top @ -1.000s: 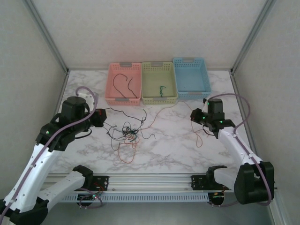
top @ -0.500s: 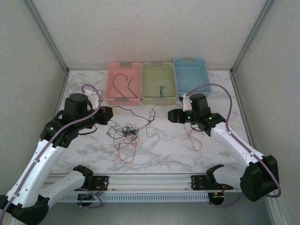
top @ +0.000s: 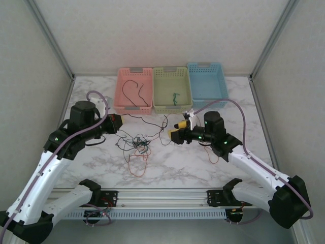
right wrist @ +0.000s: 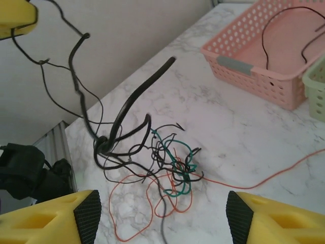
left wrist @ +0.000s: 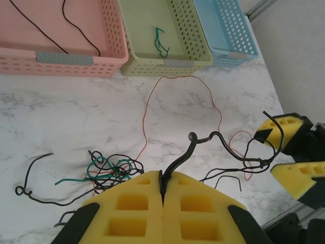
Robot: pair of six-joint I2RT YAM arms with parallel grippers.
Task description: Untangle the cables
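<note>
Over the counter point(top: 193, 162), your right fingers point(right wrist: 284, 218) have swung in and spread wide, facing the black cable point(left wrist: 185, 157) your left fingers point(left wrist: 198, 208) pinch tight: second grip likely next.

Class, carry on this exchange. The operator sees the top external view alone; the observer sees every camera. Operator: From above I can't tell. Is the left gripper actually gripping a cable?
Observer: Yes. In the left wrist view the left gripper is shut on a black cable, which sticks up out of its grip.
Operator: And the right gripper?
Observer: The right wrist view shows the right gripper open and holding nothing; the tangle lies on the table ahead of it.
Operator: Is the held cable free of the others?
Observer: No. In the right wrist view a knot ties thin black wires to it.
</note>
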